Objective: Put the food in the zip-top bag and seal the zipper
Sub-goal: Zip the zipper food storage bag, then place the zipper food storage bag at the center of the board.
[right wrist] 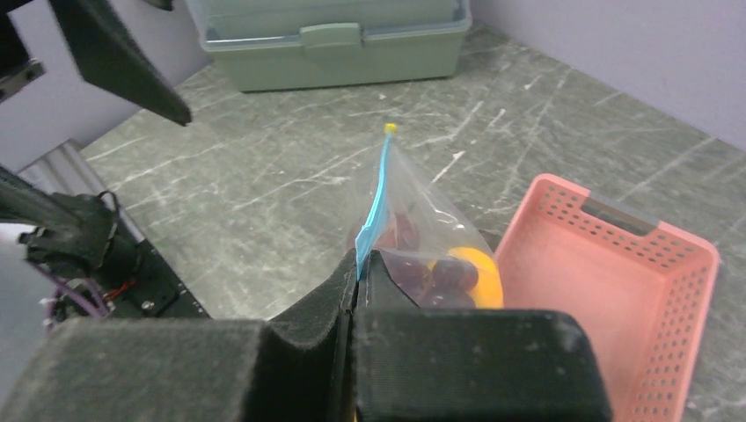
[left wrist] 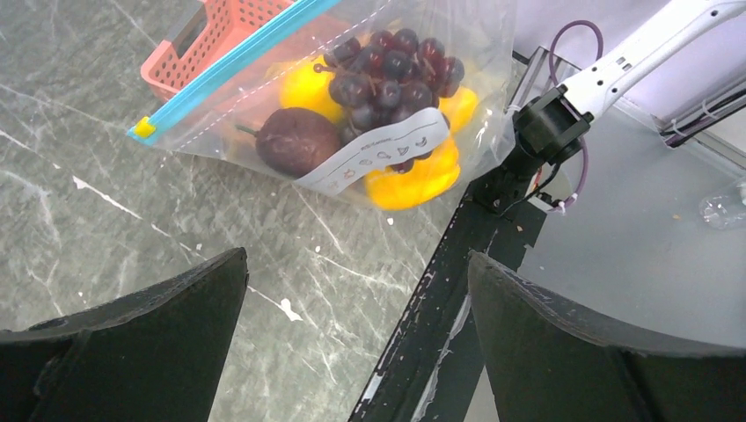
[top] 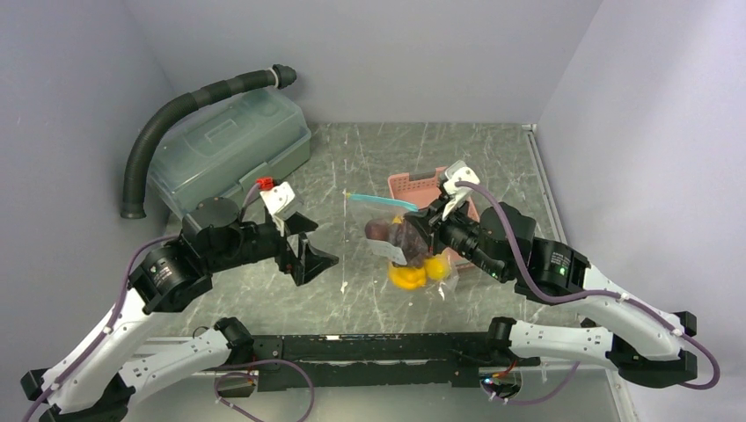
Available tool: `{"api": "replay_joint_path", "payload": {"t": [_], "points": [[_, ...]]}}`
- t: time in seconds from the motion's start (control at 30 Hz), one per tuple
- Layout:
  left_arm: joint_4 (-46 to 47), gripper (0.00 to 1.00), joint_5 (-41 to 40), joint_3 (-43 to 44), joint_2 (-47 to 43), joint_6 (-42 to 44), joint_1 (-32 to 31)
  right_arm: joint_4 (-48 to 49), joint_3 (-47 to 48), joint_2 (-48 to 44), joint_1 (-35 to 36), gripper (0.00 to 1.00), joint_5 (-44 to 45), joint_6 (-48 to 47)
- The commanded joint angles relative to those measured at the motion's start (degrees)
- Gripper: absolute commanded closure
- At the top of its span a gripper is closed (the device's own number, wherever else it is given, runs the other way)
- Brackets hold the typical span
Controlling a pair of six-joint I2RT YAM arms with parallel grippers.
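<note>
The clear zip-top bag [top: 406, 251] hangs beside the pink basket with the food inside. In it I see a purple grape bunch [left wrist: 391, 75], a dark round fruit [left wrist: 297, 141] and yellow pieces [left wrist: 413, 180]. Its teal zipper [right wrist: 374, 198] runs up from my right gripper [right wrist: 359, 264], which is shut on the zipper strip at one end. The zipper [top: 383, 201] slants toward the table's middle. My left gripper [top: 318, 244] is open and holds nothing, a short way left of the bag, with its fingers [left wrist: 176, 334] spread wide above the table.
A pink perforated basket [top: 413, 183] stands right behind the bag. A large green-grey lidded box [top: 233, 145] sits at the back left, with a black corrugated hose [top: 176, 114] curving over it. The black rail [left wrist: 440, 299] of the arm bases runs along the near edge.
</note>
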Motion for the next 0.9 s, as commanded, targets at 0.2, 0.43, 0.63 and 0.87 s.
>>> {"api": "replay_joint_path", "payload": {"t": [0.2, 0.43, 0.63, 0.87], "points": [[3.5, 0.0, 7.2, 4.6, 1.7, 4.8, 0.0, 2.5, 6.3, 1.2, -0.1, 1.0, -14.8, -1.2], [4.4, 0.0, 7.6, 5.1, 1.2, 6.7, -0.1, 1.5, 7.1, 2.6, -0.1, 1.0, -23.4, -1.9], [5.3, 0.0, 11.9, 4.5, 1.1, 7.5, -0.1, 0.9, 7.3, 4.0, -0.1, 1.0, -32.2, -2.8], [7.0, 0.0, 16.6, 2.5, 1.4, 7.3, -0.1, 2.3, 6.6, 4.8, -0.1, 1.0, -37.0, -2.4]]}}
